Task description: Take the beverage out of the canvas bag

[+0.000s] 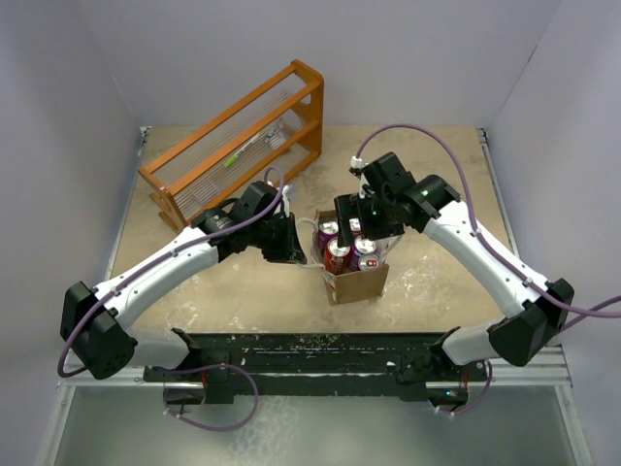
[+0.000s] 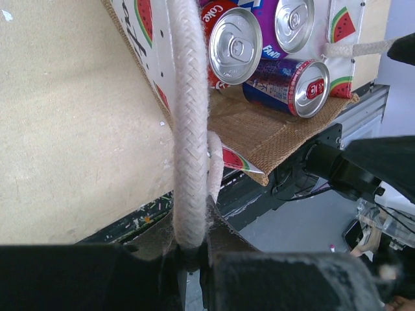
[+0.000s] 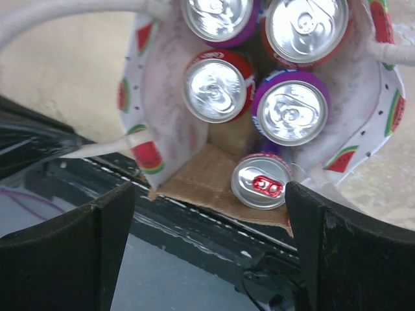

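The canvas bag (image 1: 357, 283) stands near the table's front middle, tan-brown with white watermelon-print panels (image 2: 146, 39), and holds several beverage cans (image 1: 339, 254). My left gripper (image 1: 292, 243) is just left of the bag, shut on its white rope handle (image 2: 189, 129), which curves slackly from the jaws to the bag. In the right wrist view, red and purple cans (image 3: 217, 87) stand upright and one can with a red tab (image 3: 261, 181) leans low in the bag. My right gripper (image 3: 207, 217) hovers above the bag's mouth, open, nothing between its fingers (image 3: 111, 223).
An orange wooden rack (image 1: 238, 141) stands at the back left of the table. The second white handle (image 3: 71, 16) loops off the bag's far side. The black mounting rail (image 1: 310, 354) runs along the table's near edge, close to the bag.
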